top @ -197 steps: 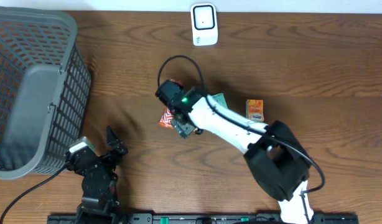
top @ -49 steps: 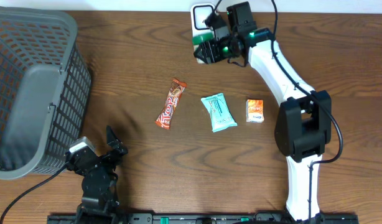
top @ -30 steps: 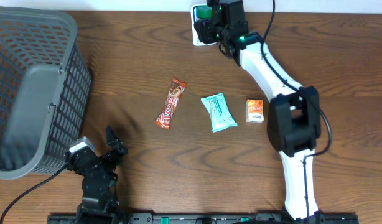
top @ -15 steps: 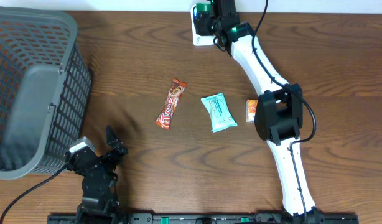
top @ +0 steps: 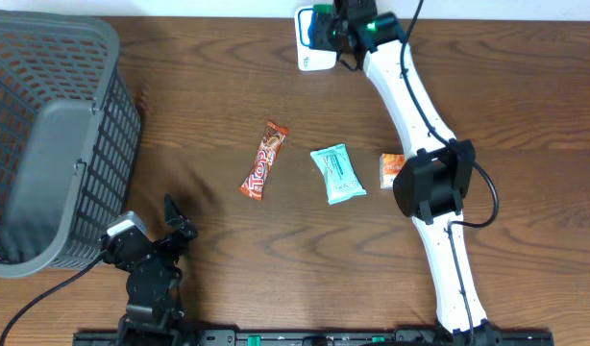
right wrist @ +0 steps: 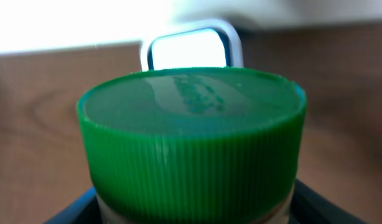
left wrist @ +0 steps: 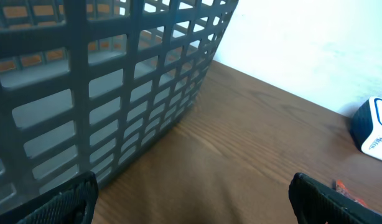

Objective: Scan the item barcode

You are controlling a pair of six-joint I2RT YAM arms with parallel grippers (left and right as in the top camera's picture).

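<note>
We see the right arm [top: 410, 96] stretched to the far edge of the bench [top: 526, 86], its jaws gripping the green-capped bottle [right wrist: 191, 143] just before the white scanner [top: 312, 56] there. The left arm [top: 146, 269] sits at the near edge, jaws spread wide, beside the grey basket [top: 45, 144] along the left edge. A candy bar [top: 263, 160], teal pouch [top: 337, 174] and orange packet [top: 386, 171] lie mid-bench, with bare wood open toward the right edge.

A brown wooden table [top: 526, 115] has a blue-green packet [top: 337, 173] near its middle. Just left of the packet lies a tilted red candy bar [top: 264, 160]. Just right sits a small orange pack [top: 385, 171]. Far left stands a big grey basket [top: 112, 154].
</note>
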